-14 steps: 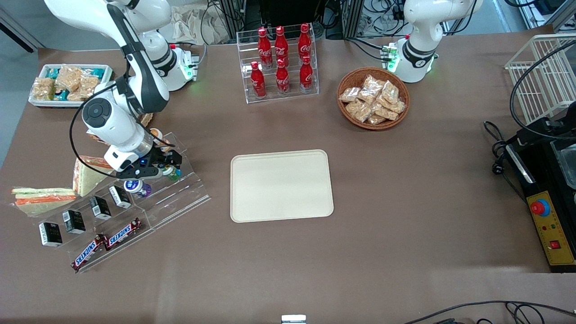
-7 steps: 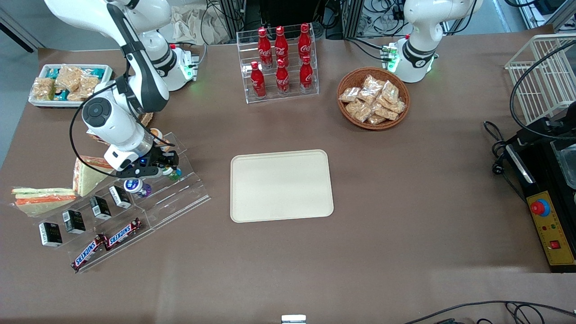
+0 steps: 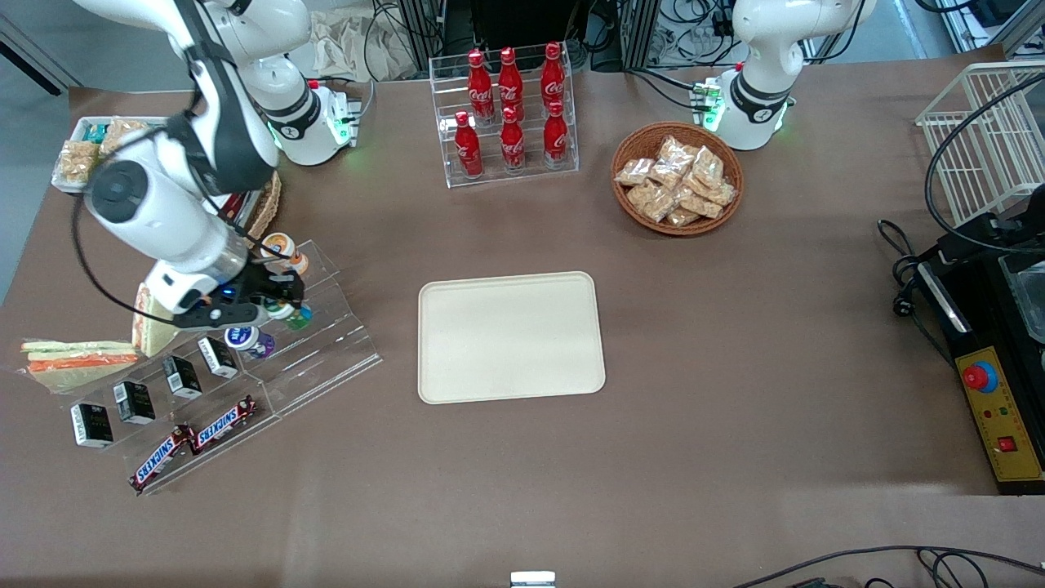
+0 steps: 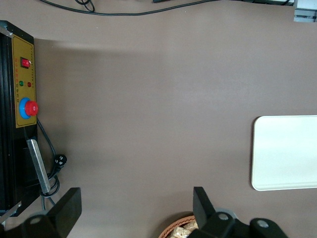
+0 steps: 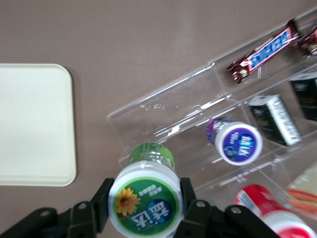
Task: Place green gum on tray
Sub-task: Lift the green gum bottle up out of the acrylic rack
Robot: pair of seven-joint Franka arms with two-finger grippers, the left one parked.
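My right gripper [image 3: 282, 309] is shut on the green gum [image 3: 297, 316], a small green bottle with a white-rimmed green lid, and holds it just above the clear stepped display stand [image 3: 326, 351]. In the right wrist view the gum [image 5: 146, 198] sits between both black fingers [image 5: 101, 201], lid toward the camera. The cream tray [image 3: 510, 336] lies flat at the table's middle, toward the parked arm's end from the gum, and also shows in the right wrist view [image 5: 34, 124] and the left wrist view [image 4: 285, 151].
On the stand are a purple bottle with a blue lid [image 3: 247, 339], an orange-lidded bottle [image 3: 282, 247], black boxes [image 3: 181, 376] and Snickers bars [image 3: 224, 423]. Sandwiches [image 3: 77, 356] lie beside it. A cola rack [image 3: 510, 114] and a snack basket [image 3: 678, 180] stand farther from the front camera.
The arm has risen and drawn away from the tray toward the working arm's end, lifting the green gum a little off its stand step.
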